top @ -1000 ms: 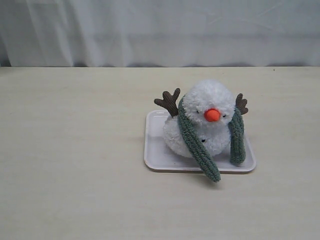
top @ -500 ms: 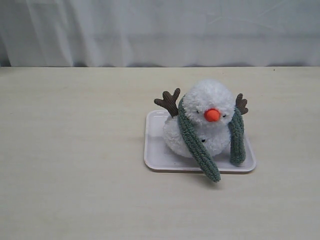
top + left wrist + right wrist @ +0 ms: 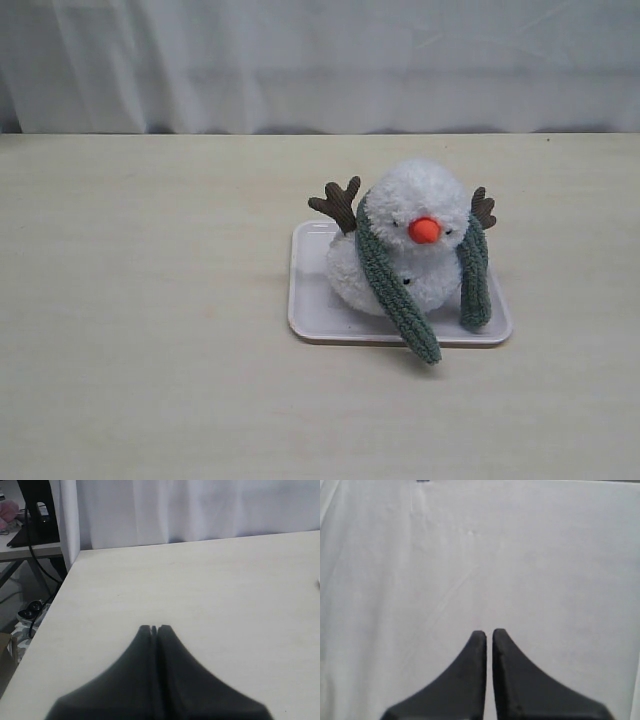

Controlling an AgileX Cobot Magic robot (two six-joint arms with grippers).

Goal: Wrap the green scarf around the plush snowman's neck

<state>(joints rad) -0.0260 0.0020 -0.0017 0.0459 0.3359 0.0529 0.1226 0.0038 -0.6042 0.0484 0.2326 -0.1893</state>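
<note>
A fluffy white plush snowman point(image 3: 415, 200) with an orange nose and brown twig arms sits on a small white tray point(image 3: 305, 300) in the exterior view. The green scarf point(image 3: 390, 285) lies over the back of its neck, which is hidden under it. Both ends hang down the front, the longer one reaching past the tray's front rim. Neither arm shows in the exterior view. My left gripper point(image 3: 154, 628) is shut over bare table with nothing in it. My right gripper point(image 3: 489, 632) is shut and empty, facing a white curtain.
A white curtain point(image 3: 320, 60) hangs along the table's far edge. In the left wrist view the table's side edge point(image 3: 50, 605) drops off to a floor with cables and a dark stand point(image 3: 35, 515).
</note>
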